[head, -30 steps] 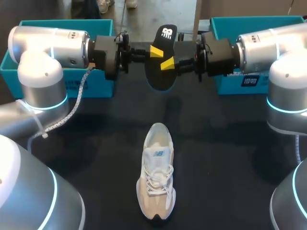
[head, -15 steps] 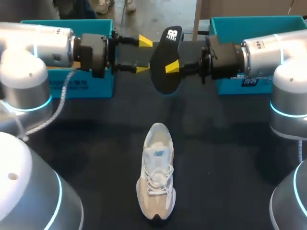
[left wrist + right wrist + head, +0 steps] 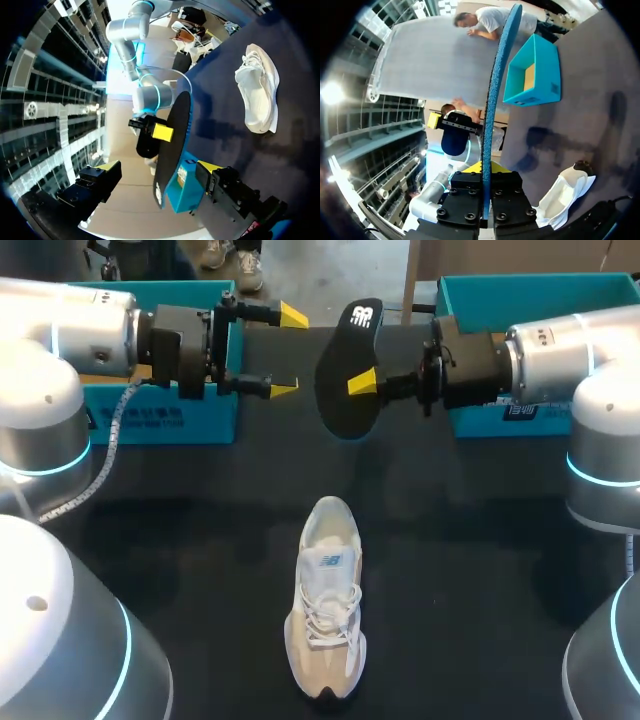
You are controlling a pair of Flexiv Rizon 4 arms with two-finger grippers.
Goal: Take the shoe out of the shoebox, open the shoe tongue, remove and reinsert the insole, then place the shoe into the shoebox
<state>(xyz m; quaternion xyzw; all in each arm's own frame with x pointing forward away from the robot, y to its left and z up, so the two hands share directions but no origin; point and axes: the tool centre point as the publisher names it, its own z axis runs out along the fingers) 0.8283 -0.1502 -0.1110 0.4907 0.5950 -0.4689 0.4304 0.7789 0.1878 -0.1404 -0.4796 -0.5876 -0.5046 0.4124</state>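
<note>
Insole [image 3: 340,405] is sitting clamped in your right end effector [image 3: 357,382]; left end effector [image 3: 288,352] is gaping empty. You're probably reinserting it into the shoe [image 3: 325,600] next.

The flat black foam insole [image 3: 338,405] hides the far finger of the right hand [image 3: 356,381]; the right arm [image 3: 560,350] covers part of the teal cardboard shoebox [image 3: 540,281].

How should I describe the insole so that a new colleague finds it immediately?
Look at the far side of the dark table, between the two teal boxes. There the right claw holds a flat black insole in the air. Unlike the white shoe lying on the table nearer to the camera, it is thin, dark and lifted.
</note>
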